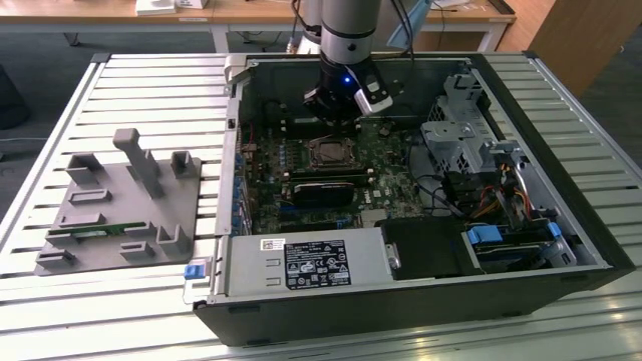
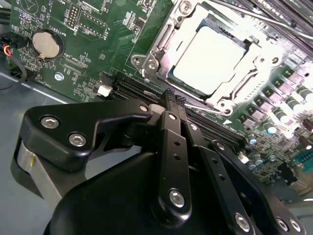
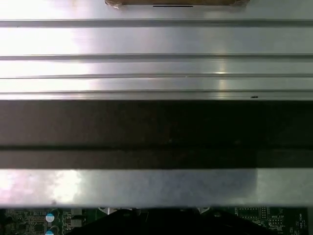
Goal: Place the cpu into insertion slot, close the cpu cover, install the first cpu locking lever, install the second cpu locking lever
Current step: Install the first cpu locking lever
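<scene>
The cpu (image 2: 210, 58) sits in the slot (image 2: 217, 22); the cover (image 2: 157, 46) looks closed over it; my gripper (image 2: 174, 99) hovers nearby, pressed together and empty; whether the levers (image 2: 264, 18) are latched I cannot tell.

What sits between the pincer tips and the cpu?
In the second wrist view, the silver rim of the cpu cover lies between the pincer and the cpu.

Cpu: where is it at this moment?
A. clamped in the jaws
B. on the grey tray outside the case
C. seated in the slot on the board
C: in the second wrist view the cpu lies flat in the slot, framed by silver metal, apart from the gripper.
</scene>
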Controlling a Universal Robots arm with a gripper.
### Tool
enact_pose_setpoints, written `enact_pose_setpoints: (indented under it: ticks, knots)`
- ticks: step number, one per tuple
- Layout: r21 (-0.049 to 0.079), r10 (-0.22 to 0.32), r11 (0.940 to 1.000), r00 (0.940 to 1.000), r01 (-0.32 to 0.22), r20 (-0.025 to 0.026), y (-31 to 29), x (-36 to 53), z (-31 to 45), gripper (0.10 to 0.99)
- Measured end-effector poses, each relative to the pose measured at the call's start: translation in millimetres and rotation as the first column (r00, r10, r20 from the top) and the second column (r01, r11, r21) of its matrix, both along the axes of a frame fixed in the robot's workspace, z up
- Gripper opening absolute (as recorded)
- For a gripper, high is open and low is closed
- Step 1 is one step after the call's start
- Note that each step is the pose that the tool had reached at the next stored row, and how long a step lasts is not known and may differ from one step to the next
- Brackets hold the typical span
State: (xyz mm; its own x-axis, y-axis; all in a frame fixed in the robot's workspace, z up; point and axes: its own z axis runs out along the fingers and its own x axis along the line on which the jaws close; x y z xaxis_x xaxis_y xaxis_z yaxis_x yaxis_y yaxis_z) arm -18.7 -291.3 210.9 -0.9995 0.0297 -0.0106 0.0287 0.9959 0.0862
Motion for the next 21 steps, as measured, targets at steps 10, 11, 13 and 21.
enact_pose_setpoints:
  ticks: [10, 11, 13, 21]
  knots:
    - [0.000, 0.000, 1.0000, 1.0000, 0.000, 0.0000, 0.0, 2.3, -9.4, 0.106]
    - [0.000, 0.000, 1.0000, 1.0000, 0.000, 0.0000, 0.0, 2.4, -10.2, 0.106]
    - [0.000, 0.000, 1.0000, 1.0000, 0.000, -0.0001, 0.0, 2.4, -10.7, 0.106]
    - [0.000, 0.001, 1.0000, 1.0000, -0.001, 0.0000, 0.0, 2.5, -10.3, 0.106]
